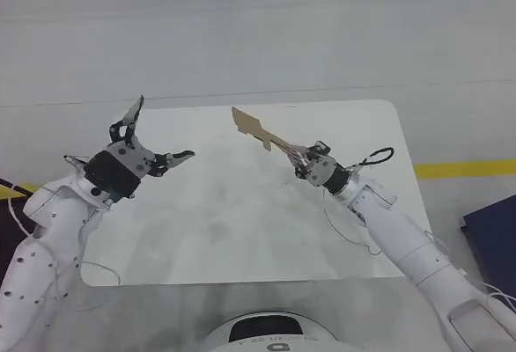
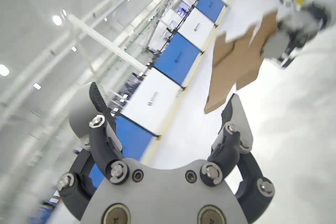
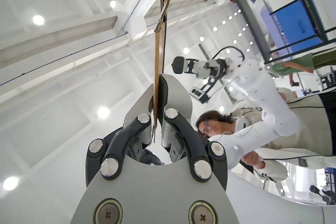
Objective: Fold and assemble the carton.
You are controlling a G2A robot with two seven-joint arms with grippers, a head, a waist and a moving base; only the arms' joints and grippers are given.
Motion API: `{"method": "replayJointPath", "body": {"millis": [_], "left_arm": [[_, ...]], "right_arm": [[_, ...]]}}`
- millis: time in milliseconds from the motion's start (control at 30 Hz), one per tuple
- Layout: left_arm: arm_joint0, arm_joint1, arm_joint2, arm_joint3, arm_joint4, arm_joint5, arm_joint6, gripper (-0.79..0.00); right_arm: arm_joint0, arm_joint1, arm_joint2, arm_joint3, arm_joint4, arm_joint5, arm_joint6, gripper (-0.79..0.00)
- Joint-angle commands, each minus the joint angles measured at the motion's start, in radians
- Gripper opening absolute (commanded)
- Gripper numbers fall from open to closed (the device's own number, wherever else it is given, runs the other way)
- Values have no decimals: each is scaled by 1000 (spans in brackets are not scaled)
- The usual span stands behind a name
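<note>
Right jaws are pinching the carton (image 1: 256, 132) by 1 edge above the tabletop (image 1: 240, 238); left jaws are gaping wide, empty. The pinch seems shallow, so folding pressure is risking twisting it loose.

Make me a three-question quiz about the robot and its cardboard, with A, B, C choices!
1. Where is the carton? A) in the left gripper B) in the right gripper C) on the floor
2. What colour is it? A) brown B) blue C) green
3. How are the left fingers? A) shut on the carton B) open, empty C) shut on a cup
Answers: 1 B, the right fingers pinch its edge. 2 A, plain brown cardboard. 3 B, spread wide, nothing between.
</note>
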Motion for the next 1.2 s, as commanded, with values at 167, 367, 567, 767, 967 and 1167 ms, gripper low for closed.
{"method": "replayJointPath", "body": {"millis": [167,367,567,767,967,1167], "left_arm": [[-47,10,24,36,-285,-404,-203,-58],[-90,9,42,52,-265,-423,-244,-422],[-122,9,81,45,-107,-424,-230,-416],[-146,7,128,71,-32,-435,-163,-409],[-163,14,132,83,26,-486,-125,-397],[-174,21,157,72,138,-477,-66,-222]], "right_arm": [[-34,10,33,-49,-84,67,-73,-785],[-79,23,67,-113,-156,114,-85,-785],[-115,32,86,-163,-210,181,-84,-785],[-129,33,100,-183,-220,206,-88,-785],[-131,29,122,-163,-182,211,-84,-785],[-131,25,111,-174,-217,228,-83,-785]]}}
